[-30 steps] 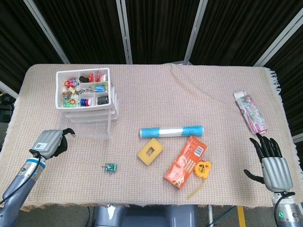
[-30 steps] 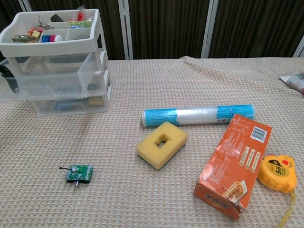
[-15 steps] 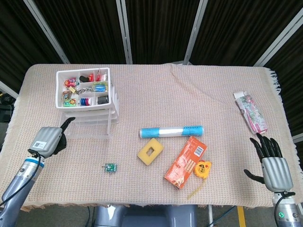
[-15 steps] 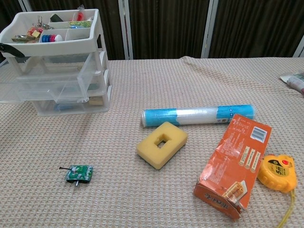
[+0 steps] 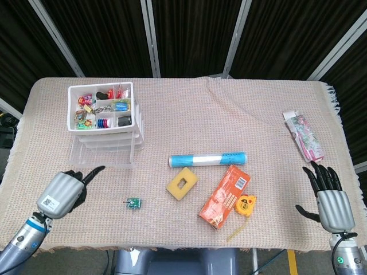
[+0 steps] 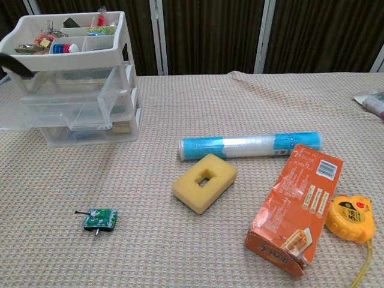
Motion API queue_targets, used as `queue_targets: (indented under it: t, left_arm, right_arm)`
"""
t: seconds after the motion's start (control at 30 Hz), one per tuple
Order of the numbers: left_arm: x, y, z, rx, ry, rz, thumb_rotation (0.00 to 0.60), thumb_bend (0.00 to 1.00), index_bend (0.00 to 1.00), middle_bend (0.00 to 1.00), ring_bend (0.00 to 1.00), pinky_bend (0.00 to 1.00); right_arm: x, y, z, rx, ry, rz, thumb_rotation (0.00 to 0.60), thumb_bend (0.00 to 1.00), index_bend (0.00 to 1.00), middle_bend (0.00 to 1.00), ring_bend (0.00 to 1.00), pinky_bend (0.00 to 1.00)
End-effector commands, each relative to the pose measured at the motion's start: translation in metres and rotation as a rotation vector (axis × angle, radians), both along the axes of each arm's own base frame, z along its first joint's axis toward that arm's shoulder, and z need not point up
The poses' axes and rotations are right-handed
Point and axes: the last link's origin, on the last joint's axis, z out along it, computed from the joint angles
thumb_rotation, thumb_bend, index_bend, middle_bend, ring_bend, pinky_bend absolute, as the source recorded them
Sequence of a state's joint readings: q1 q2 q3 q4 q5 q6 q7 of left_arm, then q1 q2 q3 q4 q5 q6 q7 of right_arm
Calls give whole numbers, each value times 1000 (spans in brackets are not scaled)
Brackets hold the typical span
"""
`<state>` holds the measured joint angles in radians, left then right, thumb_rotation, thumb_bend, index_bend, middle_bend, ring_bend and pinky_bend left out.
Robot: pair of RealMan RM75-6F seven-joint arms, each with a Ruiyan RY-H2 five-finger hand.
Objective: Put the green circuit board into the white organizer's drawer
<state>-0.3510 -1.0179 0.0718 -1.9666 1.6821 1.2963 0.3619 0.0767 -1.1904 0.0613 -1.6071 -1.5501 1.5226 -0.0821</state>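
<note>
Lower left of the head view: grey left hand [image 5: 62,192] above the cloth, holding nothing, one finger pointed out toward the upper right and the rest curled in. Lower right corner: grey right hand [image 5: 331,200], fingers spread apart, nothing in it. Just right of the left hand, flat on the beige woven tablecloth [image 5: 189,103]: small green circuit board [image 5: 134,202], touching nothing. Further right, low centre: yellow sponge block with a rectangular hole [image 5: 182,184], orange cardboard box [image 5: 226,196], yellow tape measure [image 5: 247,204] touching the box's right side. Just above the sponge: blue-ended plastic-wrapped roll [image 5: 207,159] lying crosswise. Upper left: white plastic organizer with clear drawers [image 5: 107,129], top tray full of small coloured bits, one drawer pulled out toward the near edge. Right edge: printed plastic packet [image 5: 304,136]. Beyond the table: dark curtains with pale metal poles [image 5: 150,37].
</note>
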Motion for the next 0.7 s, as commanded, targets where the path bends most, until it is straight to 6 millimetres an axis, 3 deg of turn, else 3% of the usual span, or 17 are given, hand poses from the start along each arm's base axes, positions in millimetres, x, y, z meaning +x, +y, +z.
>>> queue_targets:
  t: [0.03, 0.17, 0.33, 0.4, 0.6, 0.7]
  left_arm:
    - [-6, -20, -20, -58, 44, -22, 600, 236, 170, 552, 528, 572]
    - [-4, -16, -40, -79, 99, -46, 600, 231, 171, 610, 570, 574]
    - [-4, 0, -71, -118, 160, 13, 600, 35, 169, 678, 623, 594]
    - [-3, 7, -83, -133, 182, 36, 600, 3, 164, 690, 633, 601]
    - [7, 25, -111, -140, 242, 57, 600, 0, 143, 557, 544, 565]
    - [12, 28, -121, -147, 257, 65, 600, 0, 142, 549, 546, 562]
  right_arm:
    - [0, 0, 0, -2, 0, 0, 600, 31, 108, 0, 0, 0]
    - [0, 0, 0, -2, 0, 1, 600, 31, 109, 0, 0, 0]
    - [0, 0, 1, -3, -1, 2, 600, 30, 110, 0, 0, 0]
    - [0, 0, 1, -3, -1, 1, 600, 30, 110, 0, 0, 0]
    - [-1, 0, 1, -4, -2, 1, 600, 30, 110, 0, 0, 0]
    - [-1, 0, 1, -5, -2, 2, 600, 30, 110, 0, 0, 0]
